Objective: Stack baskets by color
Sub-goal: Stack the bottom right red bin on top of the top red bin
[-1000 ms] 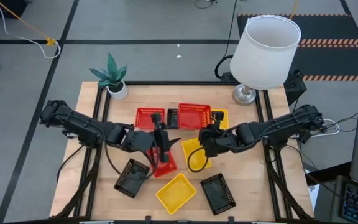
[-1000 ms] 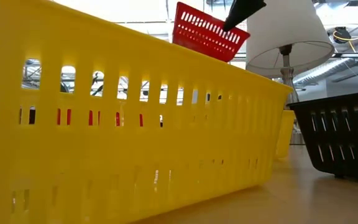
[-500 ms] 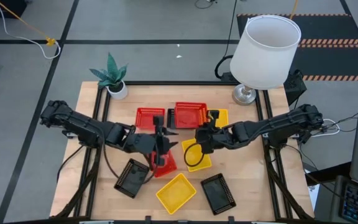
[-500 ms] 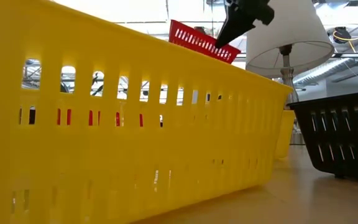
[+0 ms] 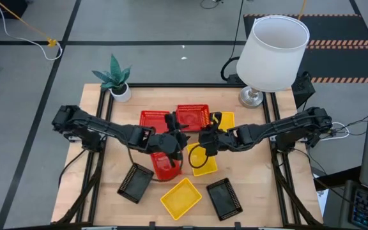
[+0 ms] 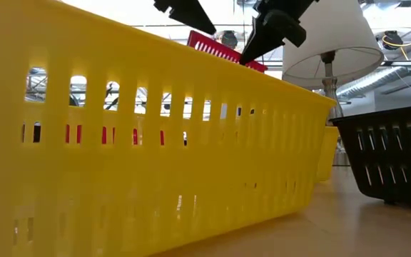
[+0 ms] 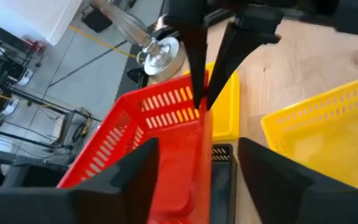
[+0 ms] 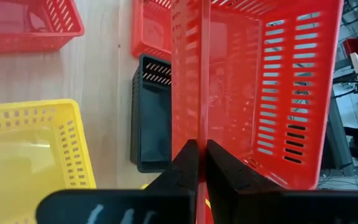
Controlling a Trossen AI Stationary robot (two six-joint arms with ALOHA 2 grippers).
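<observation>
Pale wood makes the table point(image 5: 254, 185), with a white lamp point(image 5: 270, 54) at its far right corner and a potted plant point(image 5: 115, 80) at its far left.

The baskets are shallow rectangular mesh trays in red, black and yellow, their walls cut with rows of slots. One red basket point(image 5: 193, 117) hangs tilted above the far middle of the table, over a black basket point(image 8: 151, 112) that sits on the wood beneath it. Another red one point(image 5: 153, 120) lies just left of it, and a third point(image 5: 166, 167) sits nearer, below the left arm. A yellow basket point(image 5: 201, 160) lies at the middle, another point(image 5: 181, 197) at the near edge, and a third point(image 5: 226, 120) peeks out on the far side by the lamp base. Two more black baskets lie near: one at the left point(image 5: 135, 182), one at the right point(image 5: 224, 198). All look empty.

The right gripper point(image 5: 204, 137) is at the middle, its fingers point(image 8: 191, 165) pinched tight on the near wall of the lifted red basket. The left gripper point(image 5: 175, 131) hovers just left of it with its fingers point(image 7: 135, 177) spread wide either side of that basket's wall, holding nothing.
</observation>
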